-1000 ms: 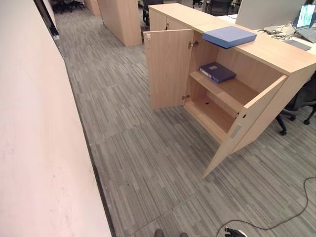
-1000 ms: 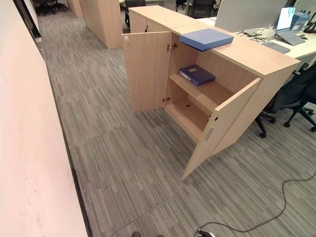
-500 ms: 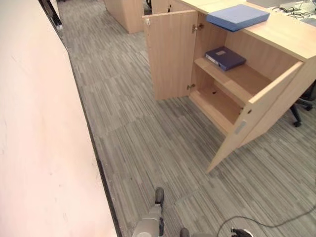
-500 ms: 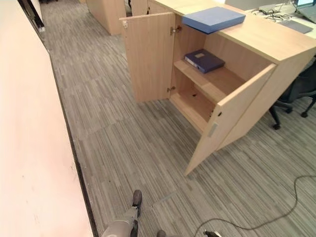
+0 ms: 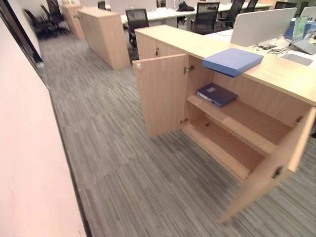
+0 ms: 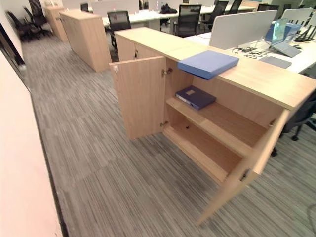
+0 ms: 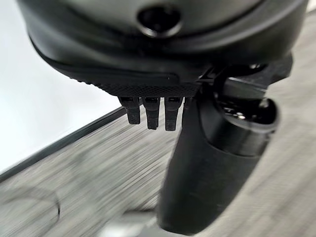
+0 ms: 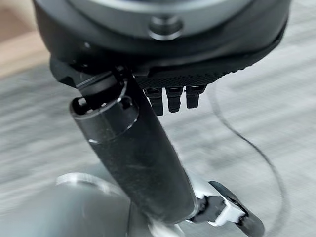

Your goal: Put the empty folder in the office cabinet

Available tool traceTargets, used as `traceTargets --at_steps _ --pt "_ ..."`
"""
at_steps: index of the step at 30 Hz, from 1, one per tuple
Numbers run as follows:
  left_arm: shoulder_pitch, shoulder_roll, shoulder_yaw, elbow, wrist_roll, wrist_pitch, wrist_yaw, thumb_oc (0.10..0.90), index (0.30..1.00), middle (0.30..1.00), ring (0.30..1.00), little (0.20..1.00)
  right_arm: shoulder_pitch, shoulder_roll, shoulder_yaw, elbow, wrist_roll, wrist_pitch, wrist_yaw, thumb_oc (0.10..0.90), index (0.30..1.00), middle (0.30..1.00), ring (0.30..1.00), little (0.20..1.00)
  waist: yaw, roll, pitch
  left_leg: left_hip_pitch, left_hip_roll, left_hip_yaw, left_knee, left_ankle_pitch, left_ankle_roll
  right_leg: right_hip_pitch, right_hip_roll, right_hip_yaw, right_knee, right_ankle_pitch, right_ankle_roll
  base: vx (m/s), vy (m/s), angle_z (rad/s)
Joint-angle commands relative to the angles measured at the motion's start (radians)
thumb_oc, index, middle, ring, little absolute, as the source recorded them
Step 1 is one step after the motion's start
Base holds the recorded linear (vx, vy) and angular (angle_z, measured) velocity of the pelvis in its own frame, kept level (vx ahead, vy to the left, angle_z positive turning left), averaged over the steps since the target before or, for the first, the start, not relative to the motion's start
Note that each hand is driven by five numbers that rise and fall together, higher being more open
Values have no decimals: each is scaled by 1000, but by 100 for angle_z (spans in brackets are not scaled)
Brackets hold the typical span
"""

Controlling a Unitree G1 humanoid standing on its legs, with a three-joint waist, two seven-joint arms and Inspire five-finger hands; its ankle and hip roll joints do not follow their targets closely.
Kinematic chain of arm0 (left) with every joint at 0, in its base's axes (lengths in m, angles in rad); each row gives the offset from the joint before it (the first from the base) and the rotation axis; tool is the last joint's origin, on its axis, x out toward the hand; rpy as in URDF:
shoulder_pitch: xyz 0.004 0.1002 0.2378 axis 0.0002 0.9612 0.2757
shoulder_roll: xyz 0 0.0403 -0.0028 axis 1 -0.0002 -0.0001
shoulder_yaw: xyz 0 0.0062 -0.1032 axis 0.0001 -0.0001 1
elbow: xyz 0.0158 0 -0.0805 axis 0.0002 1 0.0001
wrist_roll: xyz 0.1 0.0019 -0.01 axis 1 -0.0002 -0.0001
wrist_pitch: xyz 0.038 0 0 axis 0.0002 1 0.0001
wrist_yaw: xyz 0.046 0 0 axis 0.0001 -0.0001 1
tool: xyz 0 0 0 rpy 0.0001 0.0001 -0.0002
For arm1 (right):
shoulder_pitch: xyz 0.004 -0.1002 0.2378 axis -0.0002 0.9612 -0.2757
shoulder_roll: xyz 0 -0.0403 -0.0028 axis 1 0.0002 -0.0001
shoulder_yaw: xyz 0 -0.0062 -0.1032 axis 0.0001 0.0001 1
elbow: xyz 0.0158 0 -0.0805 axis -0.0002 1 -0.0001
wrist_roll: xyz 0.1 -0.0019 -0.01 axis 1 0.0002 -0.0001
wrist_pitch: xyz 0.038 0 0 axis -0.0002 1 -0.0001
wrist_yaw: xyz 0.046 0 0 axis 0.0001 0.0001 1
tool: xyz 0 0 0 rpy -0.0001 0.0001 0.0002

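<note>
Approach step, nothing grasped yet. Light blue folder lying flat on the counter that forms the top of the cabinet, one corner jutting a little past the front edge, right above the open compartment. Both doors swung wide: left door standing out toward the aisle, right door angled forward at the near end. Inside, a dark blue binder flat on the upper shelf, toward its left end; rest of that shelf bare, lower shelf bare as well.

Left hand hanging low over the carpet beside the wall, fingers relaxed and pointing down, holding nothing. Right hand likewise down over the carpet, fingers loose, thumb extended, empty.

Next move, as judged: close in on the cabinet front, raise a hand to the folder's overhanging corner and draw it off the counter, probably with both hands given its width. Then lower it and slide it flat onto the free stretch of the upper shelf beside the binder, or onto the lower shelf, minding the right door on the way in.
</note>
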Motion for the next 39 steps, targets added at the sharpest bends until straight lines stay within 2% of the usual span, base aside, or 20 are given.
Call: traceTargets --at_steps 1,3,4,8,9,11,14,15,18,19,20,23,26,27,30,32,33,34,36,39 --pt "9 31 40 -21 40 -1 24 800 900 900 900 900 -109 29 -21 -90 47 -60 -6 800 900 900 900 900 -35 23 117 -16 26 -64 9 5 -116 27 97 1 -336 261 -6 191 22 39" --pt "8 31 40 -21 40 -1 25 800 900 900 900 900 -109 28 -21 -90 47 -60 -6 800 900 900 900 900 -35 26 116 -18 29 -64 9 5 -116 27 100 0 -340 264 -7 252 -42 53" --pt "11 15 11 -17 68 -2 18 800 900 900 900 900 -120 21 -33 -96 84 -63 -12 800 900 900 900 900 -74 -1 158 32 9 -85 42 -50 -141 15 178 -27 -772 315 30 409 -95 42" --pt "11 15 11 -17 68 -2 18 800 900 900 900 900 -121 21 -33 -96 84 -63 -12 800 900 900 900 900 -75 1 159 33 11 -87 43 -50 -141 22 180 -30 -782 321 30 254 -54 40" --pt "13 -1 11 3 112 13 1 800 900 900 900 900 -97 14 -97 -106 120 -62 -27 800 900 900 900 900 -118 -19 165 84 -2 -115 87 -117 -163 -27 198 -54 -1044 396 88 761 -150 24" --pt "18 -2 17 30 124 11 -1 800 900 900 900 900 -103 9 -109 -84 126 -62 -31 800 900 900 900 900 -133 -22 160 117 -7 -110 102 -151 -163 -54 191 -44 -1074 464 109 727 -141 46" --pt "30 -3 35 58 134 16 -3 800 900 900 900 900 -79 9 -128 -75 131 -62 -33 800 900 900 900 900 -142 -25 141 191 -2 -119 74 -199 -173 -46 178 -101 -1095 465 113 502 -129 35" --pt "43 -14 44 75 132 19 -5 800 900 900 900 900 -59 8 -138 -43 129 -61 -34 800 900 900 900 900 -141 -25 116 236 13 -119 52 -234 -179 -19 162 -189 -1095 463 108 557 -183 9" --pt "46 -22 50 79 127 22 -3 800 900 900 900 900 -49 9 -142 -16 126 -58 -36 800 900 900 900 900 -151 -19 101 263 45 -117 65 -262 -194 -3 173 -196 -1087 466 93 577 -236 13" --pt "25 -25 38 69 118 14 -1 800 900 900 900 900 -43 10 -136 34 124 -58 -35 800 900 900 900 900 -151 -6 95 240 105 -79 142 -247 -238 -3 193 -210 -1035 417 70 457 -252 -14" --pt "25 -25 38 69 118 14 -1 800 900 900 900 900 -43 10 -136 34 124 -58 -35 800 900 900 900 900 -152 -9 92 235 101 -80 144 -246 -238 -7 190 -210 -1034 418 71 612 -362 -23" --pt "-9 -10 18 33 98 17 6 800 900 900 900 900 -34 16 -138 46 134 -54 -37 800 900 900 900 900 -155 -10 93 205 159 -41 248 -180 -282 17 216 -209 -995 356 41 360 -236 -25" --pt "-44 2 -3 -16 78 9 21 800 900 900 900 900 -20 21 -134 59 139 -54 -39 800 900 900 900 900 -165 -15 98 187 215 -16 329 -66 -316 37 239 -198 -959 296 5 389 -243 1" --pt "-56 4 -9 -31 62 2 32 800 900 900 900 900 -19 21 -129 68 149 -57 -44 800 900 900 900 900 -168 -18 102 163 239 -5 403 -4 -333 47 253 -192 -948 277 -7 269 -214 1" --pt "-77 18 -9 -71 -6 -6 45 800 900 900 900 900 -32 21 -119 71 166 -60 -53 800 900 900 900 900 -150 -54 122 64 275 27 616 104 -305 101 283 -146 -942 228 -51 255 -217 -30" --pt "-80 18 0 -76 -33 -6 40 800 900 900 900 900 -32 23 -117 71 169 -58 -53 800 900 900 900 900 -142 -64 123 43 284 37 645 108 -296 117 288 -130 -939 214 -60 222 -148 -60" --pt "-82 18 16 -90 -83 -10 41 800 900 900 900 900 -32 26 -114 69 177 -57 -50 800 900 900 900 900 -127 -82 122 5 294 59 659 82 -271 147 297 -92 -938 195 -69 216 -123 -68" --pt "-82 18 16 -90 -83 -10 41 800 900 900 900 900 -32 26 -114 69 177 -57 -50 800 900 900 900 900 -127 -84 121 4 292 59 657 84 -271 145 295 -92 -938 195 -69 207 -94 -73" --pt "-88 20 26 -101 -101 -15 51 800 900 900 900 900 -33 29 -109 68 183 -59 -46 800 900 900 900 900 -113 -97 121 -23 285 62 622 28 -242 179 302 -51 -943 183 -71 144 -36 -86" --pt "-98 31 27 -169 -151 -25 59 800 900 900 900 900 -19 26 -93 51 168 -61 -44 800 900 900 900 900 -93 -130 130 -126 237 10 553 -73 -219 227 292 26 -956 179 -61 156 -2 -72"
